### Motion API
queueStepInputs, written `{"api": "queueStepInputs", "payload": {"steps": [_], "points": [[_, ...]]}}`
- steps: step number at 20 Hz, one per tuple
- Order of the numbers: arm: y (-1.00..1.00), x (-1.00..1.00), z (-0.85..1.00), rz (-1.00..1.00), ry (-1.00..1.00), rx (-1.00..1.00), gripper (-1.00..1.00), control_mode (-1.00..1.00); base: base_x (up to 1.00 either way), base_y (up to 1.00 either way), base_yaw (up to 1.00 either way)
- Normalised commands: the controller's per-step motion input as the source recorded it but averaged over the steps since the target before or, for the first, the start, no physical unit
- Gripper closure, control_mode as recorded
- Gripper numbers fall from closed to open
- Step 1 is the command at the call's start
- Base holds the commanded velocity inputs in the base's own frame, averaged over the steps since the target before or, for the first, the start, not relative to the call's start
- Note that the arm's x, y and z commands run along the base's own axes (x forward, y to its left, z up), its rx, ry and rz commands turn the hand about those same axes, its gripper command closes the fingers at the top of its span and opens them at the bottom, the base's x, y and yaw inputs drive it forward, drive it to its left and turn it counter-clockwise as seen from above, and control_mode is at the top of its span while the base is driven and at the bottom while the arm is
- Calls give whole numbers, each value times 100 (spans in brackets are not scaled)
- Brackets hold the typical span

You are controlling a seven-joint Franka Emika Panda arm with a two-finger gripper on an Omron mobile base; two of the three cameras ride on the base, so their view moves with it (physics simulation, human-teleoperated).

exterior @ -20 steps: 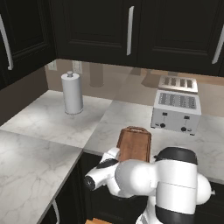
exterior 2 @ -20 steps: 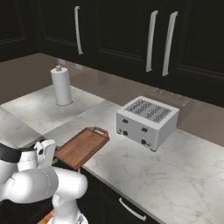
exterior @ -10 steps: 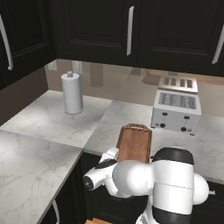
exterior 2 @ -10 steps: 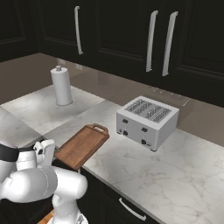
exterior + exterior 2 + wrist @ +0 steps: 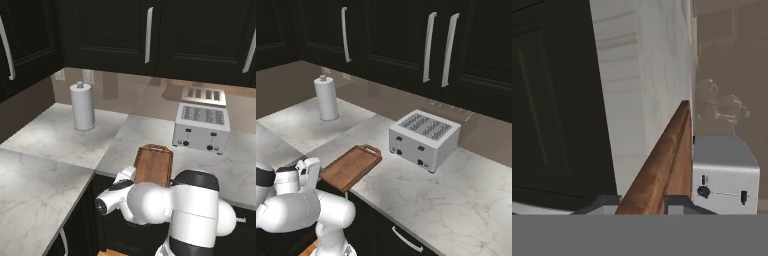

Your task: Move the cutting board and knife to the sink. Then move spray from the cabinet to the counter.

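End effector (image 5: pixel 641 202) now against cutting board (image 5: pixel 154 165)

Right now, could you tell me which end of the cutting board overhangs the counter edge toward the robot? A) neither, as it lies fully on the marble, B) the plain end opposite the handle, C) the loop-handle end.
B: the cutting board has its loop handle toward the toaster, while its plain end juts past the counter edge.

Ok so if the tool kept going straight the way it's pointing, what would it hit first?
The tool is already shut on the board, which runs ahead between its fingers. Beyond the board's far end, the marble countertop looks like the first thing in line, though depth is hard to judge.
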Motion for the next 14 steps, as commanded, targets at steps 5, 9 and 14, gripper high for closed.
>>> {"api": "queueStepInputs", "payload": {"steps": [5,9,14], "points": [[0,-1,0,0,-1,0,100,-100,0,0,0],[0,-28,39,3,-23,-4,100,-100,0,0,0],[0,-23,79,9,-28,-9,100,-100,0,0,0]]}}
